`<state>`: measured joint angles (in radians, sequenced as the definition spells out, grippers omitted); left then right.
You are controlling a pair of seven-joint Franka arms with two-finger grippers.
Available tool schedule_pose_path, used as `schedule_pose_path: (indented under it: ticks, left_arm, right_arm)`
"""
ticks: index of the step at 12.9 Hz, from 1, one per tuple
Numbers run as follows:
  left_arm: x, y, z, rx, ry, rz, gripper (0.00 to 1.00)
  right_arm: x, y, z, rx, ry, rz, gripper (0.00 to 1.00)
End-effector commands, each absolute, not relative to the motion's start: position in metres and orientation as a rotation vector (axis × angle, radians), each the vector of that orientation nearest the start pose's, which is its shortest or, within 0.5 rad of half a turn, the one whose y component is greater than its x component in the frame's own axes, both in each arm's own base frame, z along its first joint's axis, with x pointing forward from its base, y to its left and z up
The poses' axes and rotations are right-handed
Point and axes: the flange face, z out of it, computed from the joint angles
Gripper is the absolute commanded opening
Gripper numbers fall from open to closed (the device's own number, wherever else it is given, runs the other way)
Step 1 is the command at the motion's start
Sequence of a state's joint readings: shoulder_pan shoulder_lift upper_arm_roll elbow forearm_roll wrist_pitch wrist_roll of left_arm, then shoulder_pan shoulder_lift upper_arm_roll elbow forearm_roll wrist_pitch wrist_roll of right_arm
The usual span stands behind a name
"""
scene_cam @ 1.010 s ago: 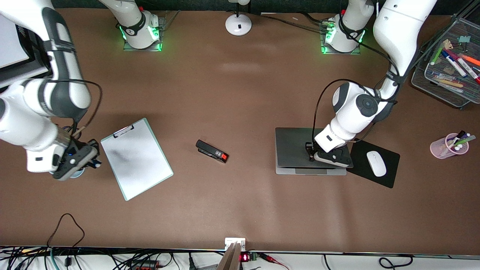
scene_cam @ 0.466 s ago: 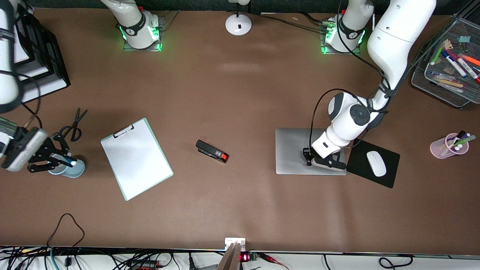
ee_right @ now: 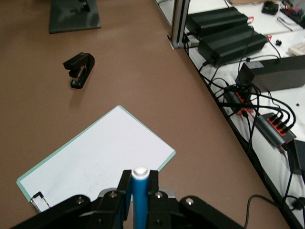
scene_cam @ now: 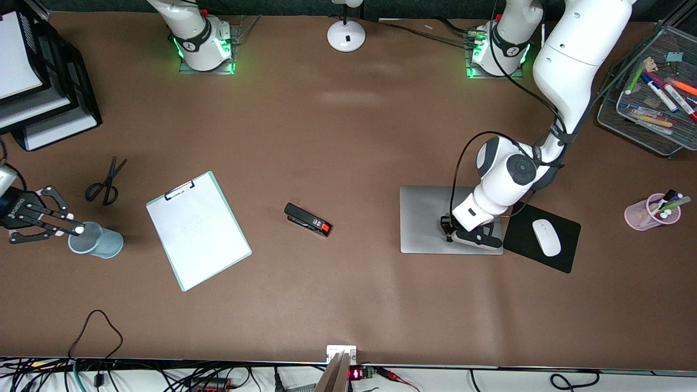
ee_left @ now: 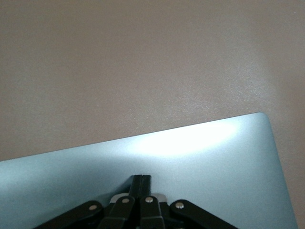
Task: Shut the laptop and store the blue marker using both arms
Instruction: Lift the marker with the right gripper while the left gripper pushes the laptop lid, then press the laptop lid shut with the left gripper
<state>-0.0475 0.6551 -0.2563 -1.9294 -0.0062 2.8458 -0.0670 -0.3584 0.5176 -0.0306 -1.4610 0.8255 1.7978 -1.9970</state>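
The silver-grey laptop (scene_cam: 427,218) lies closed and flat on the table beside the black mouse pad. My left gripper (scene_cam: 450,231) is shut, its fingertips together and resting on the lid (ee_left: 200,162); it shows in the left wrist view (ee_left: 141,182). My right gripper (scene_cam: 72,229) is shut on the blue marker (ee_right: 138,195), whose white end (scene_cam: 80,230) sticks out at the rim of a grey-blue cup (scene_cam: 101,245) at the right arm's end of the table. In the right wrist view the fingers (ee_right: 125,186) clamp the marker's barrel.
A white mint-edged clipboard (scene_cam: 197,230), a black stapler (scene_cam: 307,219) and scissors (scene_cam: 106,182) lie on the table. A white mouse (scene_cam: 546,237) sits on its pad. A pink pen cup (scene_cam: 648,213), a mesh tray of markers (scene_cam: 653,92) and black paper trays (scene_cam: 49,103) stand at the ends.
The laptop lid went from nearly shut to flat under my left gripper. My right gripper drew back from over the cup toward the table's end, still holding the marker.
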Motion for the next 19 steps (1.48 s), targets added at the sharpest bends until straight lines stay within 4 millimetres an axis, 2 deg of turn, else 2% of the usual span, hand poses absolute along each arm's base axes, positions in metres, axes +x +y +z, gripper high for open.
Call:
schedule_pose_path:
  ticks: [1, 3, 4, 6, 8, 9, 11, 12, 13, 14, 17, 18, 19]
  left_arm:
    - [0.626, -0.179, 0.19, -3.29, 0.283, -0.423, 0.0]
    - [0.629, -0.177, 0.235, -3.268, 0.324, -0.319, 0.0]
    - [0.632, -0.172, 0.264, -3.256, 0.333, -0.267, 0.0]
    - [0.632, -0.167, 0.318, -3.228, 0.358, -0.109, 0.0]
    - [0.633, -0.16, 0.374, -3.199, 0.369, 0.079, 0.01]
    - [0.632, -0.152, 0.398, -3.186, 0.362, 0.165, 0.05]
    - [0.628, -0.145, 0.433, -3.166, 0.354, 0.268, 0.14]
    - [0.624, -0.142, 0.449, -3.157, 0.351, 0.292, 0.25]
    - [0.62, -0.138, 0.463, -3.151, 0.342, 0.301, 0.7]
    - [0.618, -0.131, 0.474, -3.154, 0.323, 0.282, 1.0]
    - [0.604, -0.115, 0.494, -3.136, 0.295, 0.314, 1.0]
    - [0.598, -0.11, 0.495, -3.099, 0.296, 0.319, 1.0]
    - [0.585, -0.107, 0.503, -3.069, 0.297, 0.307, 1.0]
  right_arm:
    - [0.668, -0.229, 0.372, -1.855, -1.633, -1.004, 0.0]
    - [0.665, -0.241, 0.348, -1.74, -1.647, -1.088, 0.0]
    - [0.664, -0.25, 0.342, -1.722, -1.643, -1.137, 0.0]
    - [0.671, -0.263, 0.347, -1.7, -1.709, -1.182, 0.0]
    - [0.667, -0.271, 0.341, -1.689, -1.7, -1.183, 0.0]
    - [0.663, -0.276, 0.33, -1.657, -1.696, -1.188, 0.0]
    - [0.657, -0.281, 0.303, -1.615, -1.655, -1.189, 0.0]
    - [0.655, -0.282, 0.299, -1.603, -1.644, -1.213, 0.0]
    - [0.654, -0.284, 0.295, -1.596, -1.643, -1.224, 0.0]
    - [0.652, -0.287, 0.292, -1.596, -1.634, -1.224, 0.0]
    - [0.647, -0.296, 0.278, -1.613, -1.602, -1.217, 0.0]
    - [0.645, -0.3, 0.273, -1.621, -1.588, -1.214, 0.0]
    - [0.643, -0.301, 0.27, -1.623, -1.58, -1.203, 0.01]
